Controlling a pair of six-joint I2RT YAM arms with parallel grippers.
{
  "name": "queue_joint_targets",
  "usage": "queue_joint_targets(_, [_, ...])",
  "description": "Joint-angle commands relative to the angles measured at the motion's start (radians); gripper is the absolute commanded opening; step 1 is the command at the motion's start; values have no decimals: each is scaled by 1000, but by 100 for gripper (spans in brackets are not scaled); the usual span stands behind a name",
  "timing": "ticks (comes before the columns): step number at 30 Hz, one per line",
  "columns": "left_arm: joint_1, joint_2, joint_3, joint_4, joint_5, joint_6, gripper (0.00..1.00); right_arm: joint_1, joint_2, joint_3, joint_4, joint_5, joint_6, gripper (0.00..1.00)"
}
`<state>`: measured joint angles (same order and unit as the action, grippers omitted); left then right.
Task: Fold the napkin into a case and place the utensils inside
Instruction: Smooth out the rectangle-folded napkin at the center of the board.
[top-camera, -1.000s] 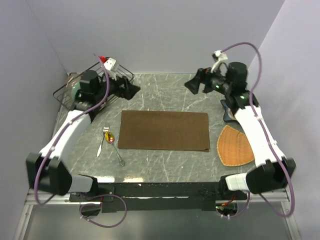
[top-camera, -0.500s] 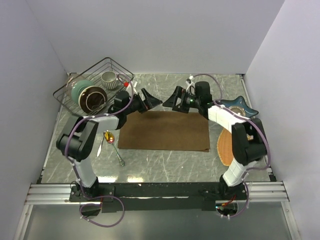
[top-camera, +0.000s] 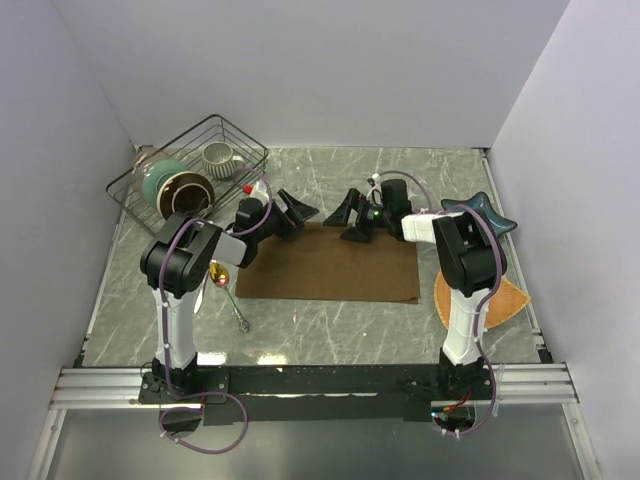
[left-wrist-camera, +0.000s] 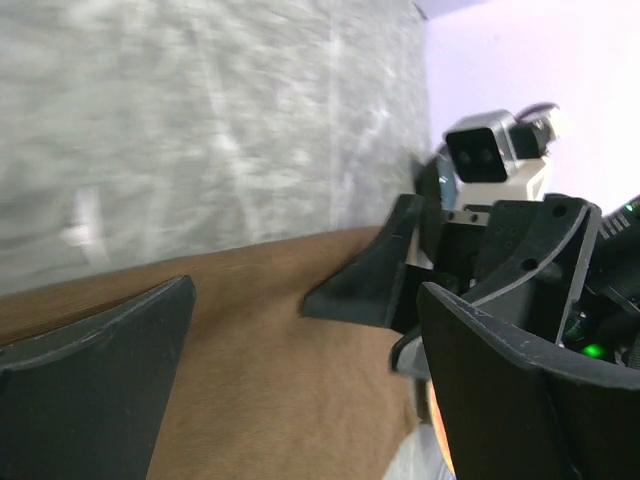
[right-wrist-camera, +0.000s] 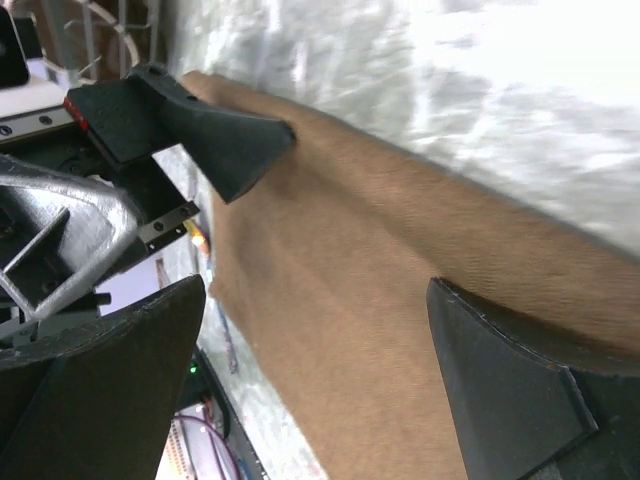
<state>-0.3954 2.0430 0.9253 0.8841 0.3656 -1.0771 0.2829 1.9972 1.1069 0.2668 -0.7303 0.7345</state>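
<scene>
The napkin (top-camera: 330, 265) lies flat, already folded once, on the worktop (top-camera: 330, 322). At its far edge both pairs of jaws stand wide apart, probably to pinch it; utensils (top-camera: 221, 276) wait at its left.

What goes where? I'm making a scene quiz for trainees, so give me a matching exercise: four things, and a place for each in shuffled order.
Things:
1. napkin
2. utensils
3. woven mat
4. mug

Places:
A. inside the wire basket
B. right of the napkin
C. lying flat at the centre
D. just left of the napkin

Pairs: 1-C, 2-D, 3-B, 4-A
</scene>
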Motion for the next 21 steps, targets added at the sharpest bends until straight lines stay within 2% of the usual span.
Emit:
queue_joint_targets(1, [43, 25, -31, 64, -60, 2, 99, -39, 28, 7, 16, -17, -61, 100])
queue_joint_targets(6, [98, 13, -83, 38, -100, 9, 99, -60, 46, 13, -46, -20, -116, 100])
queue_joint_targets(15, [156, -67, -163, 58, -82, 48, 99, -70, 61, 45, -141, -8, -208, 100])
queue_joint_targets(19, [176, -131, -175, 73, -5, 74, 99, -68, 37, 56, -155, -20, -218, 100])
queue_joint_targets(21, [176, -213, -166, 26, 19, 117, 99, -54, 15, 68, -181, -24, -222, 100])
